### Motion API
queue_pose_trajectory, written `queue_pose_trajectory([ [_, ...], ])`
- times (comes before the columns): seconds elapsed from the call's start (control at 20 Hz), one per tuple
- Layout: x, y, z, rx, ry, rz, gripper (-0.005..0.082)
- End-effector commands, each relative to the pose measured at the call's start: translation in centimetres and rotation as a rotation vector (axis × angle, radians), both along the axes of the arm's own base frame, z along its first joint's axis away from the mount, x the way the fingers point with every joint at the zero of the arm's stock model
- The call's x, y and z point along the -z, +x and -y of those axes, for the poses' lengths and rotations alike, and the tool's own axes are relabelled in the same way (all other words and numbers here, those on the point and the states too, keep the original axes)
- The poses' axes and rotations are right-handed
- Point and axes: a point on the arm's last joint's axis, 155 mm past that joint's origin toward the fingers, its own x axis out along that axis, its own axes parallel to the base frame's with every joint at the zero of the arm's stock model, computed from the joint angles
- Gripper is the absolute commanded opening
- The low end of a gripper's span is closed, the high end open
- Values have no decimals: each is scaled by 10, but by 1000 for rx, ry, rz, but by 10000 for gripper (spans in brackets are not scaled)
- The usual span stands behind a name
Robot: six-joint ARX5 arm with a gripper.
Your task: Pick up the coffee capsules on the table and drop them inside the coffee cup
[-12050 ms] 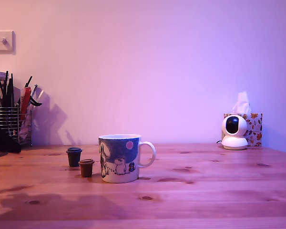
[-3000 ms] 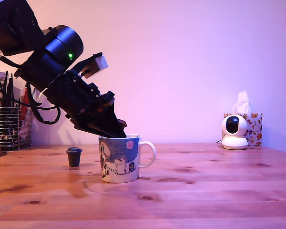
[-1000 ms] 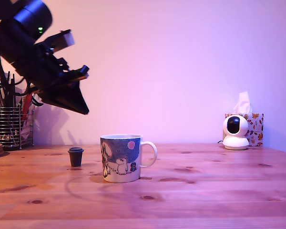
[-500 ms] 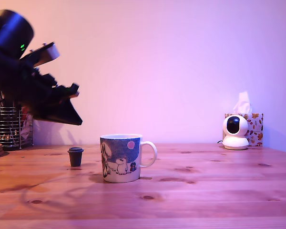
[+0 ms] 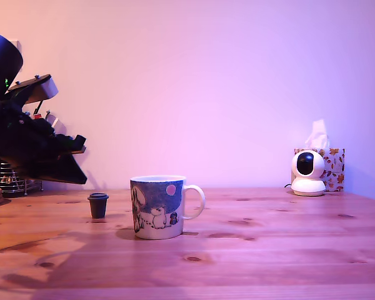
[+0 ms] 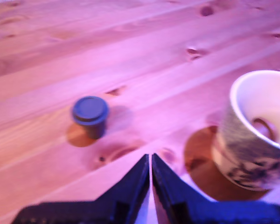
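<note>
One capsule on the wood: a dark grey-black coffee capsule [image 5: 98, 205] [image 6: 90, 114] stands upright on the table [image 5: 250, 250] [image 6: 46, 56], just to the exterior view's left of the cup and apart from it
Brown capsule: the wrist view shows a brown rounded shape [image 6: 262, 127] low inside the cup; blurred, so I cannot say for sure it is the pod
Coffee cup: white mug with blue-grey cartoon art and a pink circle [image 5: 157, 207] [image 6: 256, 135], upright near the table's middle, handle toward the exterior view's right
Gripper: dark, at the exterior view's left edge [image 5: 78, 176] [image 6: 151, 161], tip angled down, hanging above the table, clear of capsule and cup
Fingers: pressed together with only a hairline seam between them in the wrist view, nothing pinched
Background: small white dome camera [image 5: 307, 173] in front of a patterned tissue box [image 5: 330, 164] at the exterior view's right; wire pen holder [image 5: 12, 182] partly hidden behind the arm
</note>
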Motion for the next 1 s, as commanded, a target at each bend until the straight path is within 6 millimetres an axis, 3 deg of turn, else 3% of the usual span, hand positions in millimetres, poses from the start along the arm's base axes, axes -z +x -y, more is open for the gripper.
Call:
queue_pose_trajectory([
  [0.0,5,-3,-1,-4,-1,-19,67],
  [0.15,16,-4,-2,-16,-4,-52,400],
  [0.2,21,-4,-4,-22,3,-62,459],
  [0.45,49,-7,-1,-4,8,-117,475],
  [0.7,33,16,0,-32,-14,15,475],
  [0.95,39,30,-3,-59,-18,81,476],
])
